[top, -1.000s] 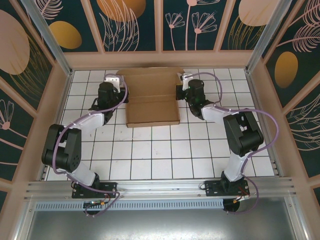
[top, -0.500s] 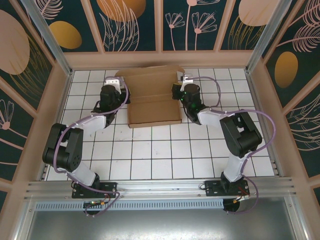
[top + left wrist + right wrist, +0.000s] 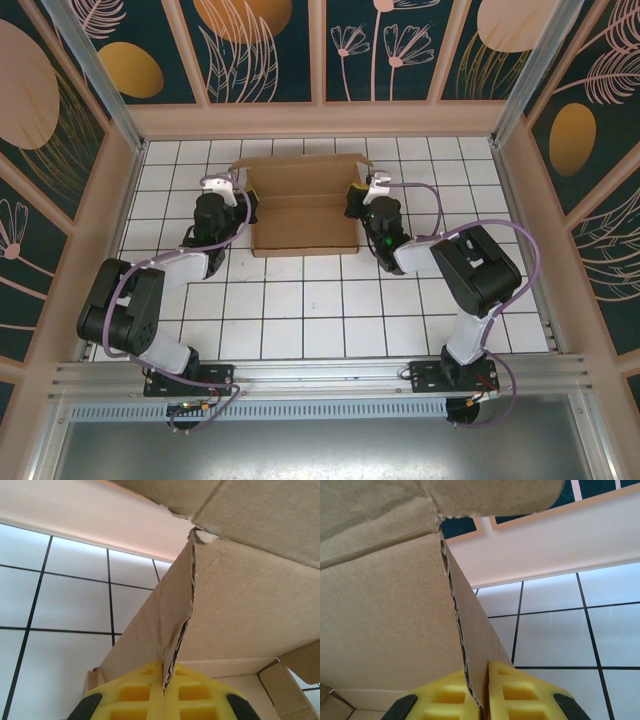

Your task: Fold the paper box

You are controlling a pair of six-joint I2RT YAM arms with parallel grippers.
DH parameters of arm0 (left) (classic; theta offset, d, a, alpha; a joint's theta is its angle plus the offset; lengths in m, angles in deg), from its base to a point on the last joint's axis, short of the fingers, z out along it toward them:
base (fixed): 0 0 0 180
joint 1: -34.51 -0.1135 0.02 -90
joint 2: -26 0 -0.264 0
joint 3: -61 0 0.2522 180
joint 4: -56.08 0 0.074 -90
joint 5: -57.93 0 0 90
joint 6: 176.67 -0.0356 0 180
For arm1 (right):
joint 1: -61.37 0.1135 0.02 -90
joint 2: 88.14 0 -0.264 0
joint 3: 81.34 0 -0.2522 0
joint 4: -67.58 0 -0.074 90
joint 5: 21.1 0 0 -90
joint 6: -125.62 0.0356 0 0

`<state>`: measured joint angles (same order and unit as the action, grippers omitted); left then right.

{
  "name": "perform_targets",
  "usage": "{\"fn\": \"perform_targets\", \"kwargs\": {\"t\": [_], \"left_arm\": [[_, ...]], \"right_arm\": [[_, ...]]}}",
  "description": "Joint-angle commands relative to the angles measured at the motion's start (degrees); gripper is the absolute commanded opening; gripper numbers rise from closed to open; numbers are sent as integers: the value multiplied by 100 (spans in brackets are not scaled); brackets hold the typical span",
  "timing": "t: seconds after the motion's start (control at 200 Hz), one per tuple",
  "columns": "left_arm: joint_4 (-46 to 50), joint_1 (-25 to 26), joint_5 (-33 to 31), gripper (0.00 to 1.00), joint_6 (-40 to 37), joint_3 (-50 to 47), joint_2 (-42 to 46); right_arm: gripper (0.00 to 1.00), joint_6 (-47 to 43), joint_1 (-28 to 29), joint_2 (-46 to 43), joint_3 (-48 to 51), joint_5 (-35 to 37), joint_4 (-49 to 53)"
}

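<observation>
White-tiled table (image 3: 300, 320): left tool (image 3: 163, 692) and right tool (image 3: 479, 696) each clamp a flap of the brown corrugated cardboard box (image 3: 305, 215), likely to close its lid.

Left wrist cam: my left end effector (image 3: 164, 680) is cropped at 6 o'clock. I get only the yellow pad tops, pinched on a wall of the paper box (image 3: 240, 595), which runs off frame at 12 and 3 o'clock.

Right wrist cam: right end effector (image 3: 476, 682) is cropped the same way, and the box exits at 9 and 12 o'clock.

Overhead: fingertips are too small to read. The worktop (image 3: 300, 300) beneath the box is hidden.
</observation>
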<state>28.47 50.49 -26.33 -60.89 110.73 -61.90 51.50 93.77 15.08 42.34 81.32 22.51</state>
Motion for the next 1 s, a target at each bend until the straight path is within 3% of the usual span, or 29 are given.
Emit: {"fn": "perform_targets", "kwargs": {"t": [0.0, 0.275, 0.55, 0.996], "left_arm": [[147, 140, 288, 0, 273, -348, 97], [-25, 146, 309, 0, 860, -818, -24], [39, 150, -72, 0, 1060, -1101, 13], [-90, 143, -595, 1, 842, -1339, 83]], "right_arm": [[11, 240, 284, 67, 245, -127, -453], [12, 529, 554, 165, 726, 371, -791], [23, 785, 757, 301, 1167, 480, -1210], [57, 491, 759, -879, 2069, 55, -1483]]}}
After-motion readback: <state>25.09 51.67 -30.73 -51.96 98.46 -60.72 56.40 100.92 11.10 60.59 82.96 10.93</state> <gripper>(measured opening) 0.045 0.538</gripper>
